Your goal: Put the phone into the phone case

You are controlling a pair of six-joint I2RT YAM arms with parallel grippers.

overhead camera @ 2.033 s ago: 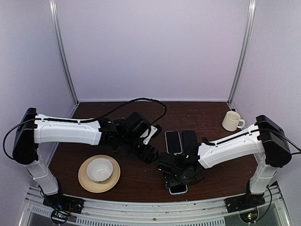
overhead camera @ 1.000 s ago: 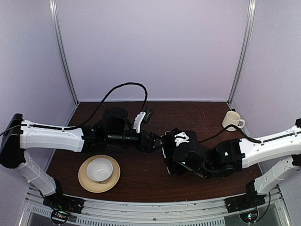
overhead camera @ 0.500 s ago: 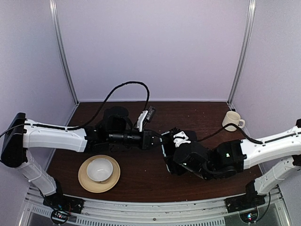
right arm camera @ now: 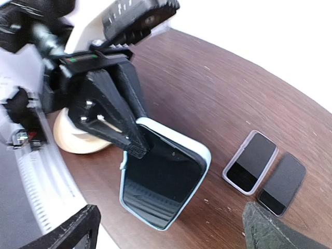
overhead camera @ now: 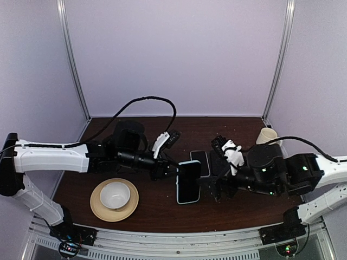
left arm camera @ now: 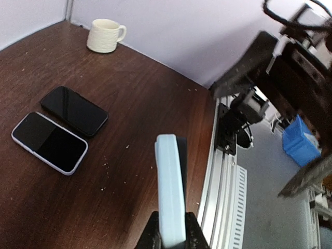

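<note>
left gripper (overhead camera: 164, 171) pinching case (overhead camera: 188, 183), right (overhead camera: 216, 189) (seemingly) splayed

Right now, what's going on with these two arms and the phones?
The left gripper has its jaws shut on the phone case and holds it up off the table, with its light-blue rim showing. The right gripper sits just beside the case with its jaws wide open, holding nothing. The black phone lies flat on the table next to a light-rimmed phone and is not yet in the case.
</note>
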